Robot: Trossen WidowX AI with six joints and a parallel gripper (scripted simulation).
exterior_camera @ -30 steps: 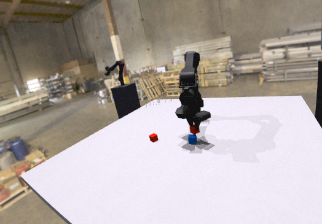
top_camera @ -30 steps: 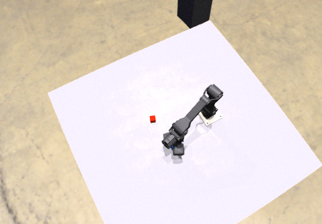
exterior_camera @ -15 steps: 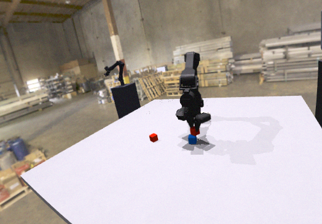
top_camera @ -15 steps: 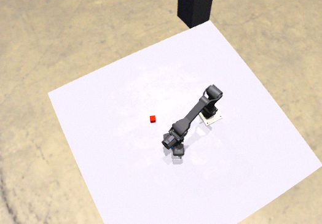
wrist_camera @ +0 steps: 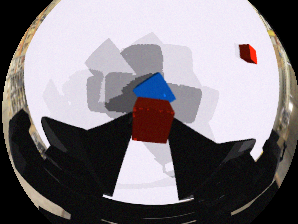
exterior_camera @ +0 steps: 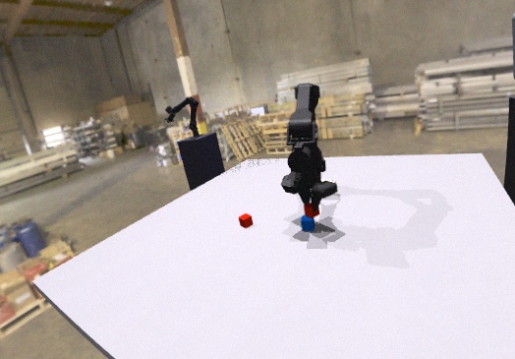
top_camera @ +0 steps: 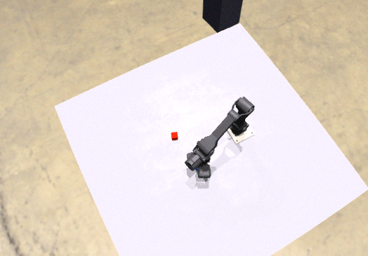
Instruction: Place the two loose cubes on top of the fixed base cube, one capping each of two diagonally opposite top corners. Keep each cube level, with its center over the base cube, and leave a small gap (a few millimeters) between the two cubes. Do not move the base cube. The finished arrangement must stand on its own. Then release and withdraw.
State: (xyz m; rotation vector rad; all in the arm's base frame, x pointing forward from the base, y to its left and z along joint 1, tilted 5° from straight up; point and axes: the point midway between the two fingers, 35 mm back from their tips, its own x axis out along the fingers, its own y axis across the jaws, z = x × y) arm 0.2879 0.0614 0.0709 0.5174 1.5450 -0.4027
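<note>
The blue base cube sits on the table; in the top view the arm hides nearly all of it. My gripper points down over it, shut on a red cube. The held cube looks roughly level and is just above the blue cube, overlapping it in the exterior view and the wrist view. Whether they touch, I cannot tell. In the wrist view the blue cube is turned relative to the held one. The other red cube lies alone on the table.
The arm reaches from its pale base plate on the white table. A dark pillar stands beyond the table's far edge in the top view. The arm's shadow falls around the blue cube.
</note>
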